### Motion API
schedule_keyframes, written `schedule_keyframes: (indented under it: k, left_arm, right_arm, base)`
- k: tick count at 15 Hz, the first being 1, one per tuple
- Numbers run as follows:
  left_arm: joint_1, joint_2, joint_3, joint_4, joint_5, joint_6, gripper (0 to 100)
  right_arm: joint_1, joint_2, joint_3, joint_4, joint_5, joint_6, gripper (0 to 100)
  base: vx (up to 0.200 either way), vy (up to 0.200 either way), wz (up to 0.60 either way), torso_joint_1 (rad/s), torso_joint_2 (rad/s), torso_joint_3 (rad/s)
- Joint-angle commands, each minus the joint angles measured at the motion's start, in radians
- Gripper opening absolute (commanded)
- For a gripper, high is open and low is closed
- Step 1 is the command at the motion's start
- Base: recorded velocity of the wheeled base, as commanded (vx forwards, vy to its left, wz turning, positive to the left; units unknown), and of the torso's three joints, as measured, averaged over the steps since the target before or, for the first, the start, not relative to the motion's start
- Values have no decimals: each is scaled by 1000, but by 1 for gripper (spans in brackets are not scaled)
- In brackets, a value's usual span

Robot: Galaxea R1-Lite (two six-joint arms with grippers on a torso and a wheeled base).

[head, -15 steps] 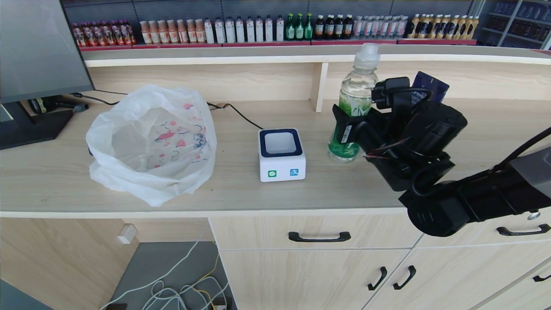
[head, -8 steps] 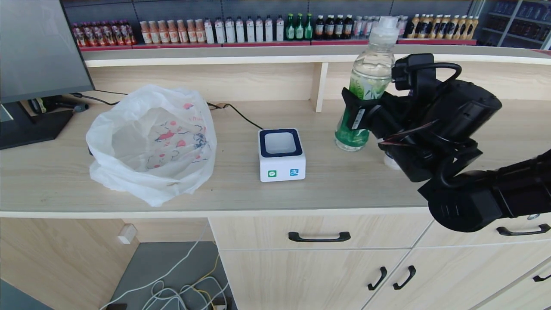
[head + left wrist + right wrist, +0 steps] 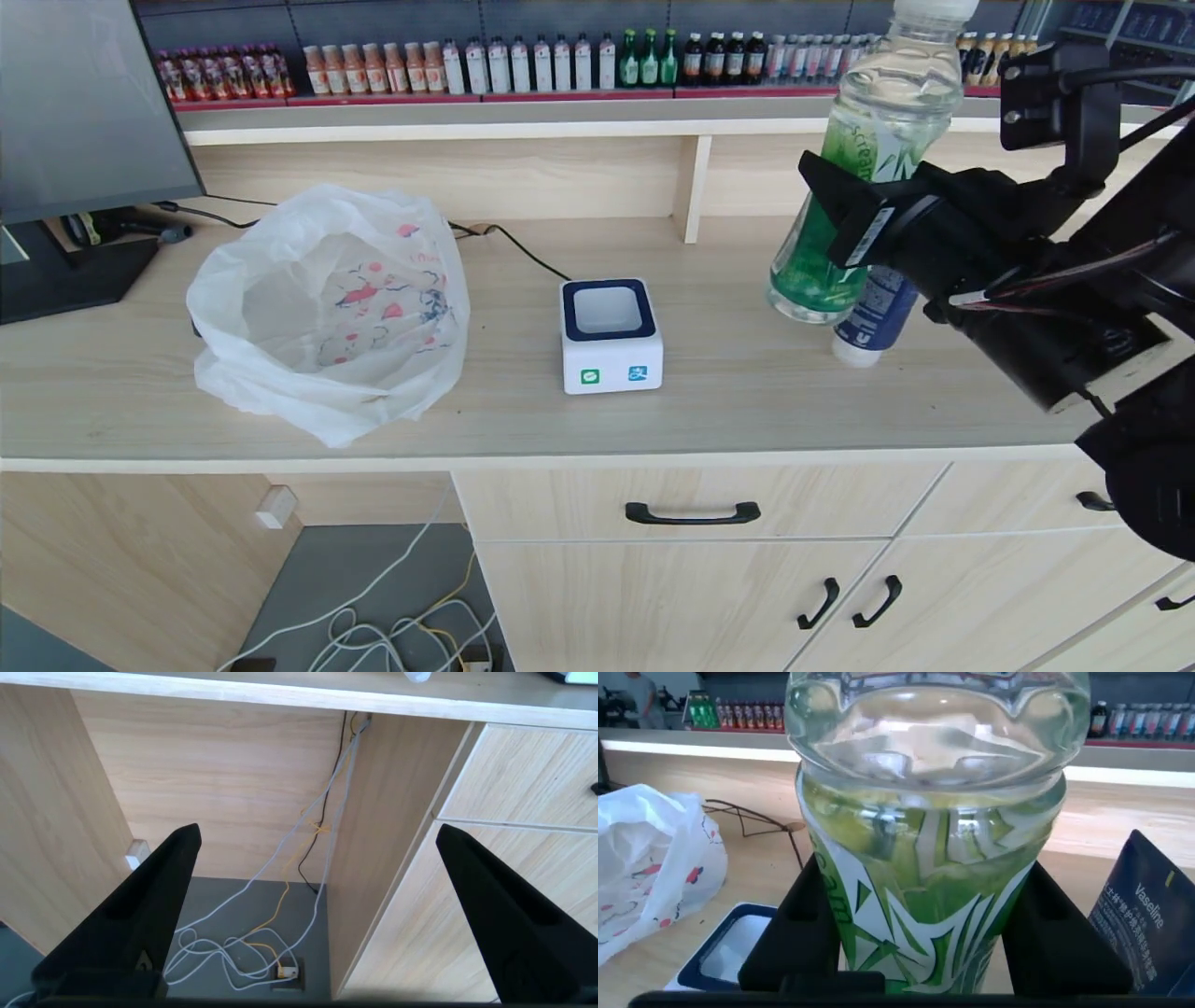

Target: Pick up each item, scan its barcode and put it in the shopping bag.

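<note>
A clear bottle point(image 3: 873, 140) with a green label and pale drink hangs upright above the right end of the counter, with my right gripper point(image 3: 864, 213) shut around its middle. From the right wrist the bottle point(image 3: 934, 849) sits between the black fingers point(image 3: 799, 929). The white scanner point(image 3: 611, 334) with a dark-rimmed window stands mid-counter, left of and below the bottle. The white shopping bag point(image 3: 327, 289) lies open at the left. A dark blue tube point(image 3: 875, 313) stands cap-down on the counter beside the bottle. My left gripper point(image 3: 318, 924) is open above counter level, holding nothing.
A monitor point(image 3: 84, 112) on its stand occupies the far left corner, with cables running behind the bag. A raised wooden ledge point(image 3: 691, 177) backs the counter. Drawers with black handles point(image 3: 693, 513) are below. Cables point(image 3: 280, 905) hang under the counter.
My right gripper has lifted the bottle off the counter, carrying it up and to the right. The blue tube, earlier hidden behind the arm, now shows.
</note>
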Motion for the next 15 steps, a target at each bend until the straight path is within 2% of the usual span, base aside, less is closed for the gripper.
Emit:
schedule_keyframes:
  k: [1,4,7,12,14,15]
  left_arm:
    - [0,0,0,0,0,0,100]
    - [0,0,0,0,0,0,100]
    - [0,0,0,0,0,0,100]
    - [0,0,0,0,0,0,100]
    - [0,0,0,0,0,0,100]
    - [0,0,0,0,0,0,100]
  right_arm:
    - [61,-135,160,-31,4,15,0]
    - [161,-248,365,-65,4,47,0]
    - [219,-323,499,-65,4,78,0]
    - [226,-339,522,-65,35,144,0]
    - [227,-339,523,-65,118,161,0]
    - [227,-337,531,-65,191,178,0]
  base:
    - [0,0,0,0,0,0]
    - [0,0,0,0,0,0]
    - [0,0,0,0,0,0]
    - [0,0,0,0,0,0]
    - [0,0,0,0,0,0]
    - [0,0,0,0,0,0]
